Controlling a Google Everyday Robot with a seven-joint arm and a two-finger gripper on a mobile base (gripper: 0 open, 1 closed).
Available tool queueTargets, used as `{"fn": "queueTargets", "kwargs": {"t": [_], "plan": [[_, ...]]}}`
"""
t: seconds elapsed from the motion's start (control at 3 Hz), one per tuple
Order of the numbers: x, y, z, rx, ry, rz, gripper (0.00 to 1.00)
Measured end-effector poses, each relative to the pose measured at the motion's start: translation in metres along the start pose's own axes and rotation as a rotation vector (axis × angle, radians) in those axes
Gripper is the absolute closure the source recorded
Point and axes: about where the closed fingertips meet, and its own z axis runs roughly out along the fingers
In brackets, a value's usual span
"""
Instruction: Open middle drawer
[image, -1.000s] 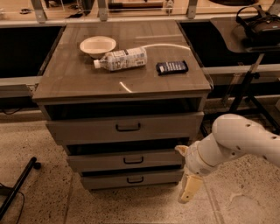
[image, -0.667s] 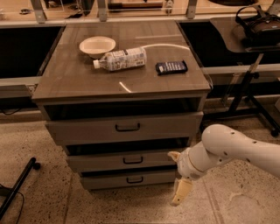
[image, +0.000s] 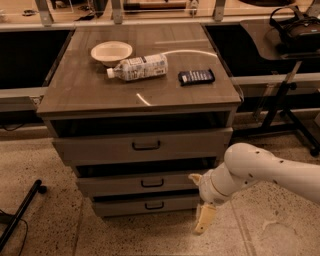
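The middle drawer (image: 120, 184) is a grey-brown wood-grain front with a small dark bar handle (image: 152, 183), set between the tall top drawer (image: 100, 148) and the bottom drawer (image: 125, 206). All three fronts stand out a little from the cabinet. My gripper (image: 200, 199) is at the end of the white arm (image: 260, 172), low at the cabinet's front right corner, to the right of the middle handle. It is open and empty. One cream finger (image: 194, 177) is by the middle drawer's right end and the other points down (image: 205, 220).
On the cabinet top (image: 85, 90) lie a white bowl (image: 111, 52), a plastic bottle on its side (image: 137, 67) and a dark packet (image: 196, 76). A black stand (image: 285, 107) is at the right. A dark pole (image: 20, 212) lies on the floor at the left.
The arm and gripper have moved left, closer to the right ends of the middle and bottom drawers. The drawers have not moved.
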Motion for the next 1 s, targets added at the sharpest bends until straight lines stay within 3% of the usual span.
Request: {"fn": "queueTargets", "kwargs": {"t": [0.67,1.0], "plan": [[0.012,-0.049,0.059,0.011,0.043,-0.14,0.0],[0.012,-0.049,0.059,0.011,0.043,-0.14,0.0]]}}
